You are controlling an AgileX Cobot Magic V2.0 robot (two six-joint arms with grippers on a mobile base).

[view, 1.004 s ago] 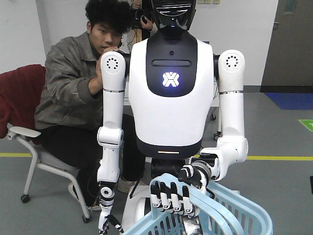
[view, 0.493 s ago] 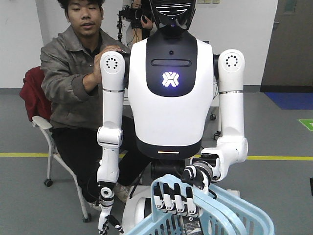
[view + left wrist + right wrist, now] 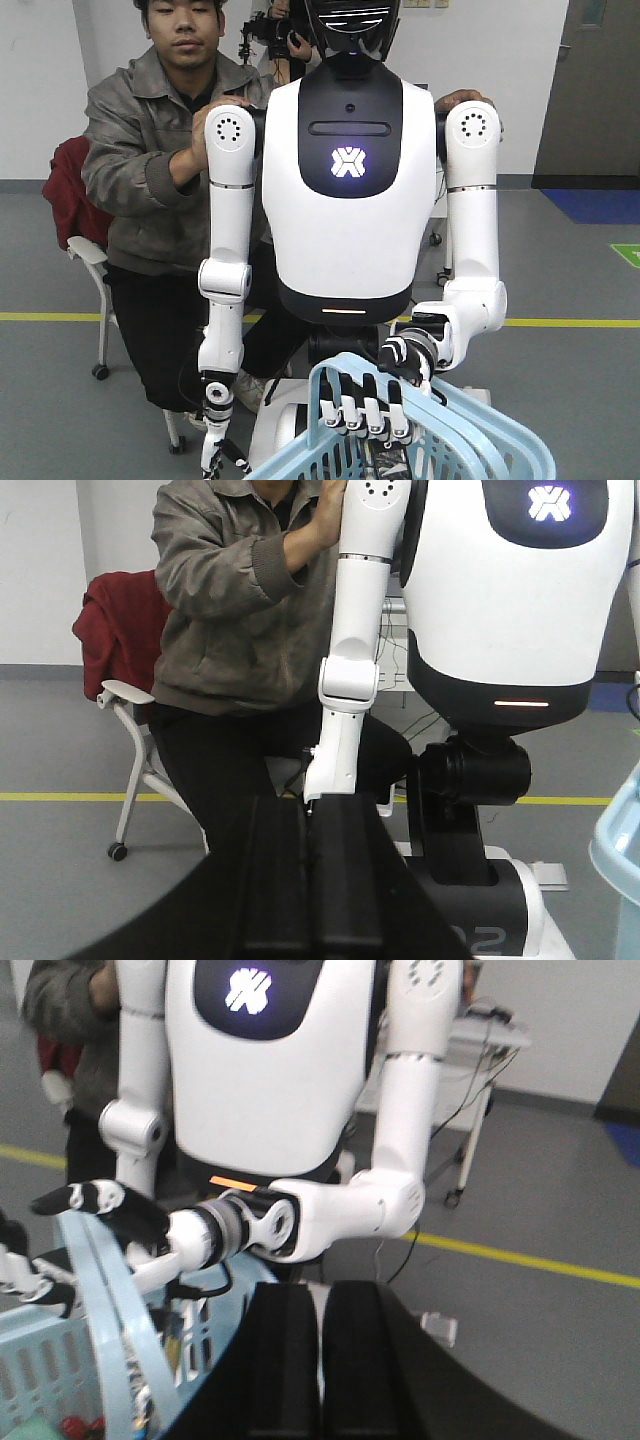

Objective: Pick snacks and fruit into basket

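The light blue plastic shopping basket with slotted sides [image 3: 500, 445] is hanging low in front of a white humanoid robot [image 3: 345, 230], whose black-and-white fingers [image 3: 365, 412] are curling over the basket's hoop handles. Green and red items are lying in its bottom, too blurred to name. The left hand [image 3: 308, 812] and right hand [image 3: 320, 1295] are each showing black fingers pressed together, holding nothing.

The basket [image 3: 480, 440] is cut off below.
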